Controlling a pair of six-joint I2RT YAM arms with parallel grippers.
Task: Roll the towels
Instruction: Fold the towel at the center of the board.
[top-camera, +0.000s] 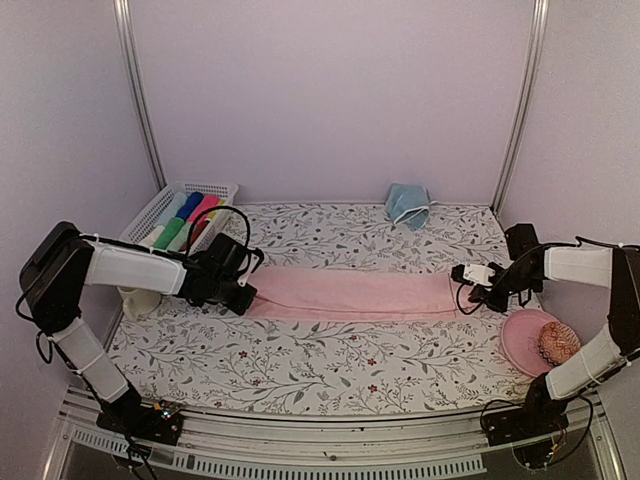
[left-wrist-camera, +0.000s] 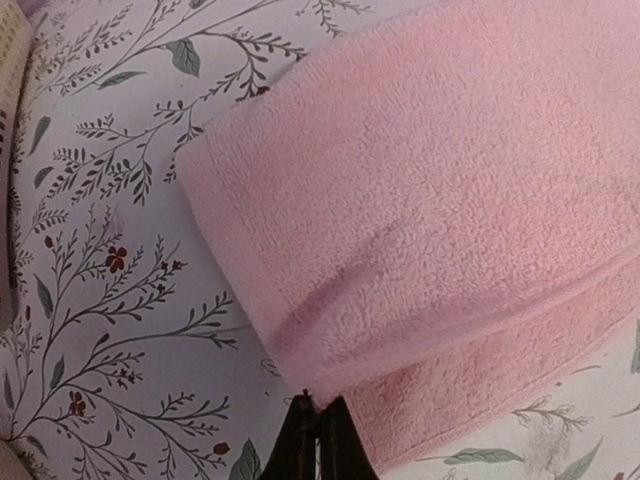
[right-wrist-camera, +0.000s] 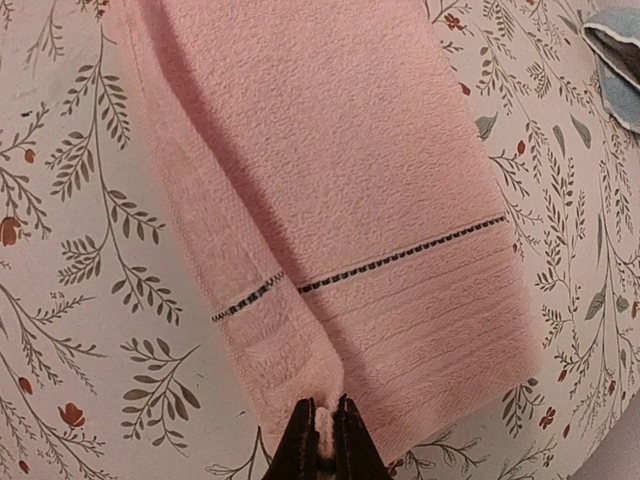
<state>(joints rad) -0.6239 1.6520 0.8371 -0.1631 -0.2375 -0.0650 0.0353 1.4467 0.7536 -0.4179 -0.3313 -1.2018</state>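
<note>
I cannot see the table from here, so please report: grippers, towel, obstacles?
Left gripper shut on pink towel, left end; right gripper shut on right end. Towel flat, stretched, not yet rolled. Blue face mask at far edge, apart from it.

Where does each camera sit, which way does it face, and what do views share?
Top external: above, behind the robot, looking down at the table; left arm, right arm show.
Left wrist: on its arm, looking down at pink towel's end; left pincer shows.
Right wrist: likewise, at the stitched end; right pincer shows.
All share the towel.
</note>
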